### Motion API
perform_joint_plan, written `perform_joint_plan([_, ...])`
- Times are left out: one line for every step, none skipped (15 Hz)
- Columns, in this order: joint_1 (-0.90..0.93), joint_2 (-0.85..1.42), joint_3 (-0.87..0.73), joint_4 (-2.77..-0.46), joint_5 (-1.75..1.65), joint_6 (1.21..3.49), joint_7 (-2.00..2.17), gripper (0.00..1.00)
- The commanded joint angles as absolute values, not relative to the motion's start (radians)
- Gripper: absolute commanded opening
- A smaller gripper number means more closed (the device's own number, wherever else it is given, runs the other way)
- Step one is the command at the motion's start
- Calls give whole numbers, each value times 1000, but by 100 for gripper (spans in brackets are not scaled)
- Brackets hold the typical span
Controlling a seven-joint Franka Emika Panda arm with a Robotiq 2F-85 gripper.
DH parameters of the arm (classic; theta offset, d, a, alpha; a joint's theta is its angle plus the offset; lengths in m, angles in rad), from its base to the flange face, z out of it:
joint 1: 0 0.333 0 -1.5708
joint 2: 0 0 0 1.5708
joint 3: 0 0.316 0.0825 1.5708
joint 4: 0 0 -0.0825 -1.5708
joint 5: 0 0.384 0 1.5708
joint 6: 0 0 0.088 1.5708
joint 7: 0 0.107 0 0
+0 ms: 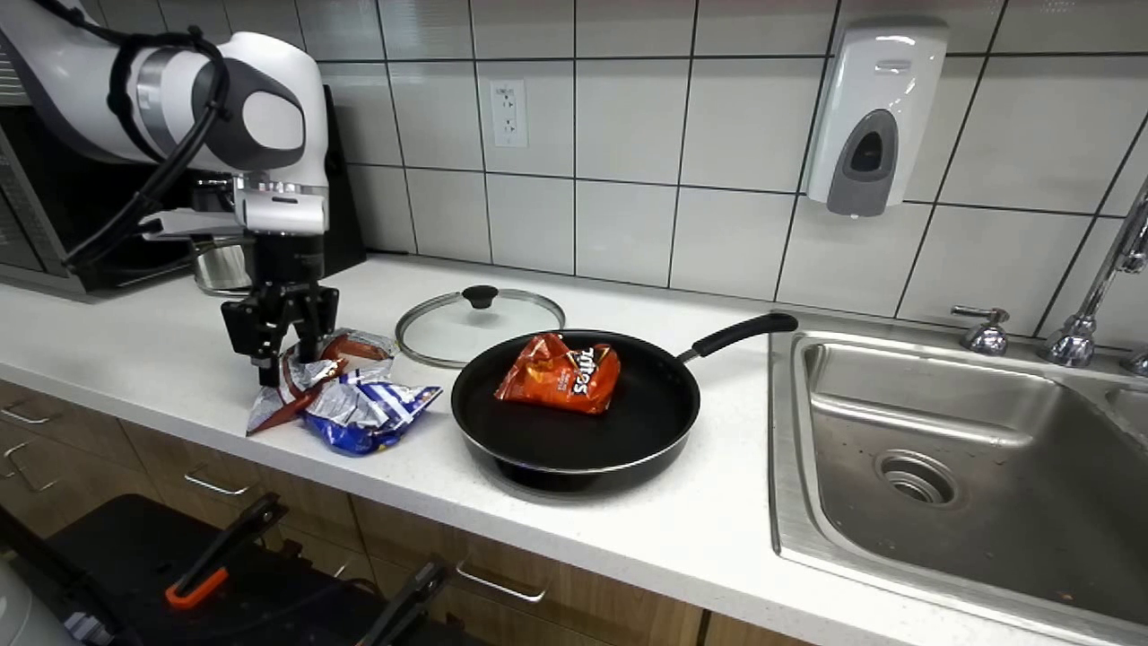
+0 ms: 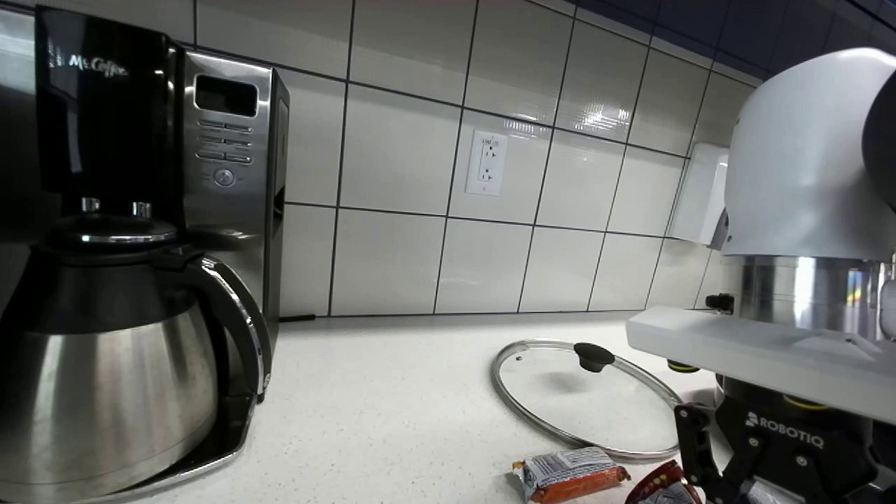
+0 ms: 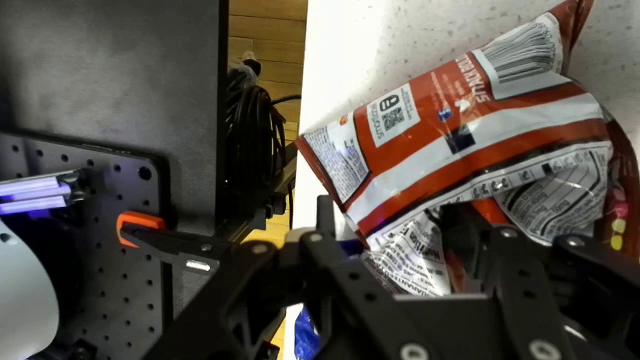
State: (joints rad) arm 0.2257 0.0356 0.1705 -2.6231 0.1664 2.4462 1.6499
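Matte-black jointed gripper [image 3: 389,207], fingers parted, stands over a crinkled, glossy red-and-white packet [image 3: 435,145] at the front edge of the speckled white countertop [image 3: 350,55], a crumpled blue-and-white bag [image 1: 368,417] just beside. ROBOTIQ marks the gripper; the packet reads SNACK BOLD.

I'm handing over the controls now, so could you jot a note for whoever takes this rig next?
Jaws: apart, down at the red-striped bag; no firm grip shows.
Things: that bag and the blue-and-white bag are clustered on the counter; the glass lid lies there too.
Done: the orange bag lies in the frying pan.
Left: the red-striped and blue-and-white bags are outside the pan, and the lid is off it.
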Motion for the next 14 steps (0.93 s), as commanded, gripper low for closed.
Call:
perform_joint_plan([216,47,176,-2614,175,2463,1648,28])
perform_joint_plan([216,49,176,-2613,175,2463,1648,21])
perform_joint_plan([216,51,175,-2611,175,2464,1647,15])
perform_joint_plan([216,53,175,-2610,174,2464,1646,6])
perform_joint_plan([216,54,174,-2609,173,2464,1646,1])
perform_joint_plan([215,54,174,-2609,173,2464,1646,0])
perform_joint_plan([215,54,174,-2609,172,2463,1646,0])
perform_joint_plan([215,54,173,-2608,172,2463,1646,0])
perform_joint_plan([216,53,174,-2607,170,2460,1646,0])
perform_joint_plan([217,51,175,-2604,168,2457,1646,0])
perform_joint_plan([220,46,177,-2600,163,2451,1645,0])
perform_joint_plan([222,41,180,-2596,159,2446,1644,0])
perform_joint_plan([225,32,182,-2593,154,2444,1645,0])
perform_joint_plan([226,23,184,-2591,149,2444,1646,0])
